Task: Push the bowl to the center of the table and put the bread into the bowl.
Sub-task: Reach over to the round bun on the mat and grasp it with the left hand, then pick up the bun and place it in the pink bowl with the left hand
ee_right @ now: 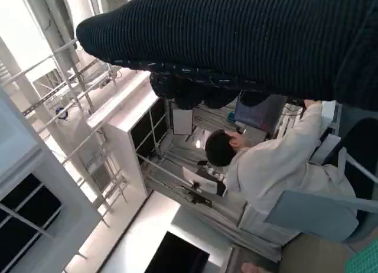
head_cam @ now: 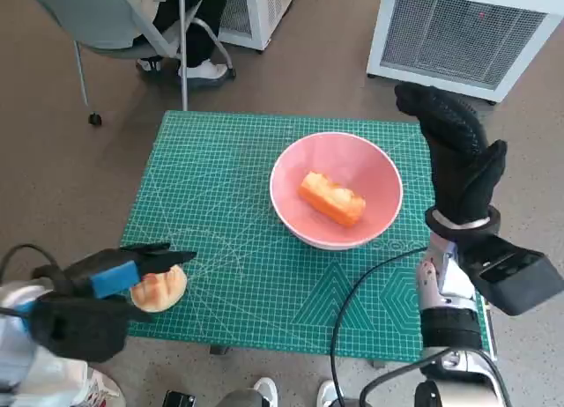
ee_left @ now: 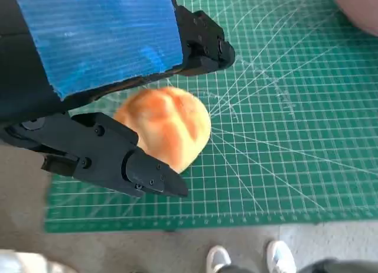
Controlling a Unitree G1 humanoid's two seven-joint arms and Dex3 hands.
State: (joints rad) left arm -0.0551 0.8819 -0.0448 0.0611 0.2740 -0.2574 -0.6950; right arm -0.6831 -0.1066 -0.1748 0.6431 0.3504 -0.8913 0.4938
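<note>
Left hand [ee_left: 112,101]: black fingers [ee_left: 150,175] spread to either side of the round bread roll [ee_left: 165,131], one finger past its far edge, another low along its near edge. Roll sits between them on the green cutting mat [ee_left: 283,137]. Whether the fingers actually touch the crust cannot be told from the wrist view; no clear grip, roll looks to rest on the mat. Read as a hand parted around the roll, not yet grasping.

Head view agrees: left hand [head_cam: 106,279] at the mat's near left corner, roll [head_cam: 159,288] just under the fingertips.

Right hand [head_cam: 454,156]: gloved, raised upright well away from the roll, beside the far rim of the pink bowl [head_cam: 383,173], fingers extended, holding nothing. It is held well above the level of the rim, clear of it.

Outward from the left fingers: bowl is well apart, across the mat, sitting roughly mid-table, slightly toward the right hand's side. An orange oblong piece of bread [head_cam: 332,198] already lies inside it.

Judgement: the push looks done or near enough. One bread is in. The roll remains outside; left to do is close on it, lift, carry across, release into the bowl.

Right wrist view shows the glove, with a person and much of the room beyond.
</note>
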